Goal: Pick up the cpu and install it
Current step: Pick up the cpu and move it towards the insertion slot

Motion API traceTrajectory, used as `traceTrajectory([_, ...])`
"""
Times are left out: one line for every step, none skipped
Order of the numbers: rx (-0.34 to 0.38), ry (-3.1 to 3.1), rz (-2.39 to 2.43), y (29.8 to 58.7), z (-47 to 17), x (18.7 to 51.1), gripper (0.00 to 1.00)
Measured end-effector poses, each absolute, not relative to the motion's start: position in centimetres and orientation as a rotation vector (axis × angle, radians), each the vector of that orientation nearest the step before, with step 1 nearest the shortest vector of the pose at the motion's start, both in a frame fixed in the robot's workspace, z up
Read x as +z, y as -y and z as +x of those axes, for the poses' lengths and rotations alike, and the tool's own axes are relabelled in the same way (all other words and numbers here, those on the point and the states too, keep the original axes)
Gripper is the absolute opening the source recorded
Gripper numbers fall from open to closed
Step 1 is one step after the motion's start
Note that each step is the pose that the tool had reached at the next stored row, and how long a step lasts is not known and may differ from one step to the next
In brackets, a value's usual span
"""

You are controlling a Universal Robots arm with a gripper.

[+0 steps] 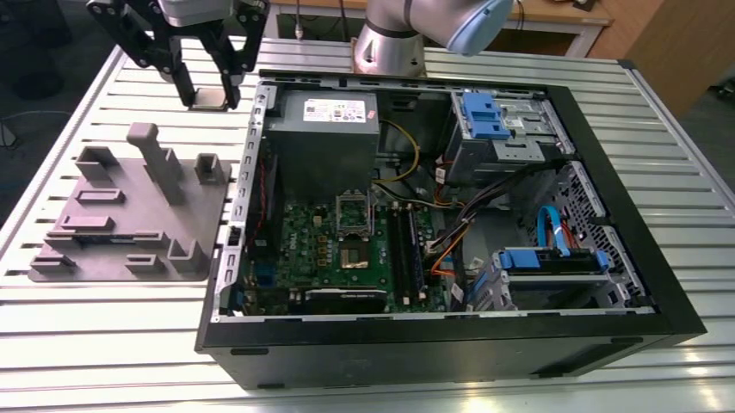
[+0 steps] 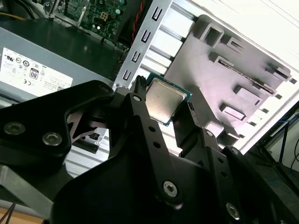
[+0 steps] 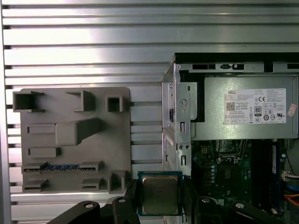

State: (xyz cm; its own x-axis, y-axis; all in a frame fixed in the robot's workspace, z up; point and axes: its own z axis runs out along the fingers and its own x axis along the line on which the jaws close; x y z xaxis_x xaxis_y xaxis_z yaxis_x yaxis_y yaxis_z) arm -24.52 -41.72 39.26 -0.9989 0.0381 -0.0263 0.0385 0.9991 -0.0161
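Observation:
The cpu (image 1: 208, 98) is a small square chip with a silvery metal top, and my gripper (image 1: 209, 97) is shut on it. In the exterior view it hangs in the air above the slatted table, between the grey fixture tray (image 1: 109, 249) and the open computer case (image 1: 460, 215). Both wrist views show the cpu (image 2: 163, 101) (image 3: 160, 194) clamped between the black fingers (image 2: 140, 109). The green motherboard (image 1: 344, 249) lies inside the case, with its dark square socket (image 1: 351, 254) near the middle.
The grey power supply (image 1: 325, 138) fills the case's far left corner in the exterior view. Blue drive cages (image 1: 500, 120) and cables sit on the right side of the case. The tray's upright grey blocks (image 1: 155, 159) rise just below the gripper. The arm's base (image 1: 391, 47) stands behind the case.

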Motion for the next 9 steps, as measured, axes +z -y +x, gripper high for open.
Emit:
traceTrajectory([-0.026, -3.115, 0.060, 41.72, -24.52, 39.26, 0.47])
traceTrajectory([-0.026, -3.115, 0.060, 41.72, -24.51, 39.26, 0.47])
traceTrajectory([-0.026, -3.115, 0.060, 41.72, -24.51, 39.26, 0.47])
traceTrajectory([-0.026, -3.115, 0.060, 41.72, -24.51, 39.26, 0.47])
traceTrajectory([-0.026, -3.115, 0.060, 41.72, -24.51, 39.26, 0.47])
traceTrajectory([-0.026, -3.115, 0.060, 41.72, -24.51, 39.26, 0.47])
traceTrajectory([-0.026, -3.115, 0.060, 41.72, -24.51, 39.26, 0.47])
traceTrajectory([-0.027, -3.115, 0.059, 41.78, -24.50, 39.26, 0.47])
traceTrajectory([-0.027, -3.115, 0.059, 41.92, -24.50, 39.26, 0.47])
